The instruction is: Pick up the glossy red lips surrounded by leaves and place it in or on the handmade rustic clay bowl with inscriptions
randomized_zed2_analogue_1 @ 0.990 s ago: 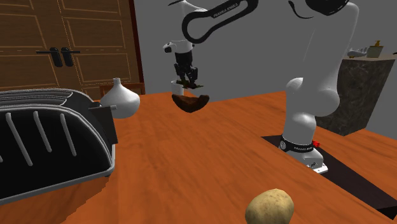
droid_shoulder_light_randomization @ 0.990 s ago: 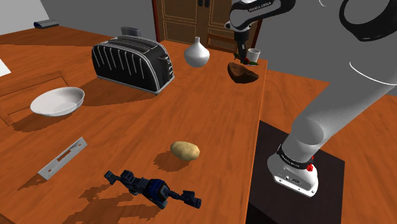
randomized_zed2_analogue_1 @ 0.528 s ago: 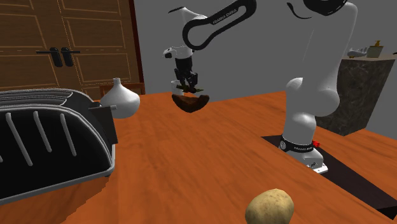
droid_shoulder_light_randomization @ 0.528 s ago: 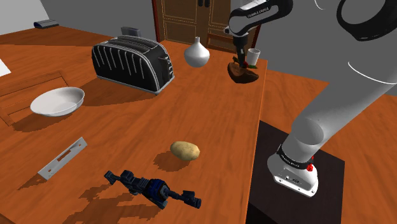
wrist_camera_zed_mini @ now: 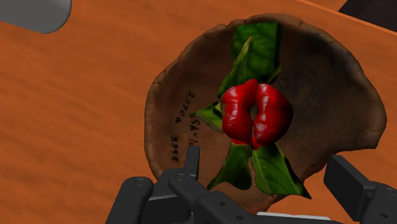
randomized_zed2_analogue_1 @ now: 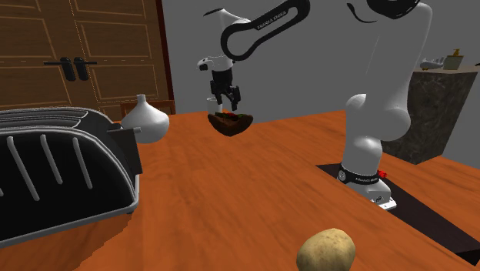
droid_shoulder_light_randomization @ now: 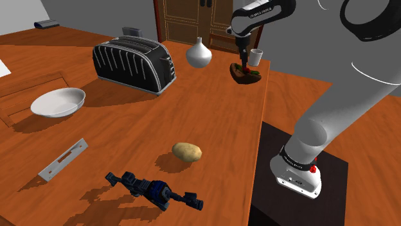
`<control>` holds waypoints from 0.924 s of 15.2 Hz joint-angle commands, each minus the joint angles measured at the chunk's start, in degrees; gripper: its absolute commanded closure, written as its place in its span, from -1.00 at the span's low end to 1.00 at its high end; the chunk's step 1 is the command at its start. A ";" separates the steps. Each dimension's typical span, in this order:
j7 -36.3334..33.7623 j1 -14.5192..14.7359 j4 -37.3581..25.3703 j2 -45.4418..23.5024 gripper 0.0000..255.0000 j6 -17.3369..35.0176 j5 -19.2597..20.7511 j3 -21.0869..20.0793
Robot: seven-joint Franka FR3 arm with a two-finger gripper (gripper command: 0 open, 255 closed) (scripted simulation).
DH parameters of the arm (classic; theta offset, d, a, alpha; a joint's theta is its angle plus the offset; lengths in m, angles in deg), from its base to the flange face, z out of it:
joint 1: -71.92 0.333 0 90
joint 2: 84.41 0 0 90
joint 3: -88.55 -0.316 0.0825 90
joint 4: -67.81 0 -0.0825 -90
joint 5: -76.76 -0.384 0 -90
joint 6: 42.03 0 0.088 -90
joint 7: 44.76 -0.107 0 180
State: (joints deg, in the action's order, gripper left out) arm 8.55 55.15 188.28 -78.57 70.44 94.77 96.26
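The glossy red lips with green leaves around them (wrist_camera_zed_mini: 254, 114) lie inside the rough brown clay bowl (wrist_camera_zed_mini: 331, 83), which sits on the orange-brown wooden tabletop (wrist_camera_zed_mini: 76, 114) near its far corner in the shoulder view. The black gripper (wrist_camera_zed_mini: 266, 165) hangs just above the bowl with its fingers wide apart, holding nothing. The lips lie straight ahead of the gap between them. The leafy piece's long axis runs from that gap toward the bowl's far rim, crosswise to the line between the fingers. Judging by this, the placing looks done, and a straight lift would clear the leaves. Short rows of dark characters mark the bowl's inner wall beside the lips, but I cannot read them with certainty.
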 commanded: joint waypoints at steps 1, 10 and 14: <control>0.00 0.00 0.00 0.00 -1.00 0.00 0.00 0.00; 0.36 0.88 -5.80 1.14 -1.00 -7.15 -0.81 -1.08; 0.36 0.87 -5.79 1.14 -1.00 -7.14 -0.81 -1.08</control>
